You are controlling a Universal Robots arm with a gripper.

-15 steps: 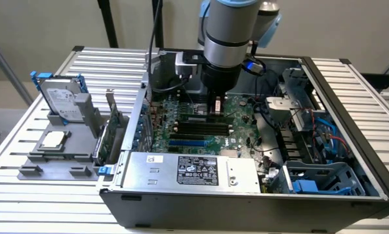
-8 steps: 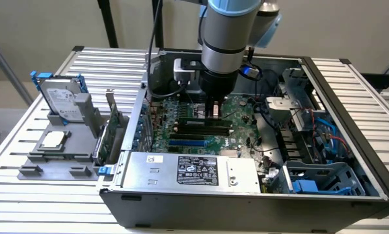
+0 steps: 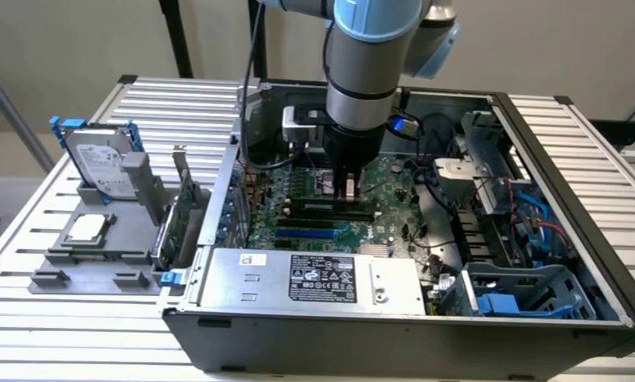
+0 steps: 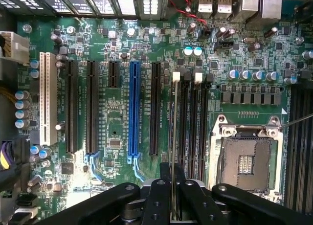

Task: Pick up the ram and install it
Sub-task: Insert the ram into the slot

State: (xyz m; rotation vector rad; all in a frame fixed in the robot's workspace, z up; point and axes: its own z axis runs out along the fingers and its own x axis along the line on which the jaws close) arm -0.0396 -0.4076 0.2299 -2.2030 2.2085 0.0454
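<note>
Right now my gripper point(image 3: 348, 191) is down inside the computer case point(image 3: 572, 159), clenched on the ram point(image 4: 174, 137). From the wrist camera I see the stick edge-on, running from between the fingers point(image 4: 157, 200) along a memory slot point(image 4: 182, 122) beside the CPU socket point(image 4: 247, 161). From outside, an expansion card point(image 3: 180, 215) stands at nine o'clock of the case.

- A plain beige wall point(image 3: 73, 36) stood behind the scene.
- The tabletop point(image 3: 41, 318) was made of pale slatted metal, evenly lit.
- A black post point(image 3: 175, 36) rose at its far edge.
- A grey pole point(image 3: 9, 111) slanted at the exterior view's left.
</note>
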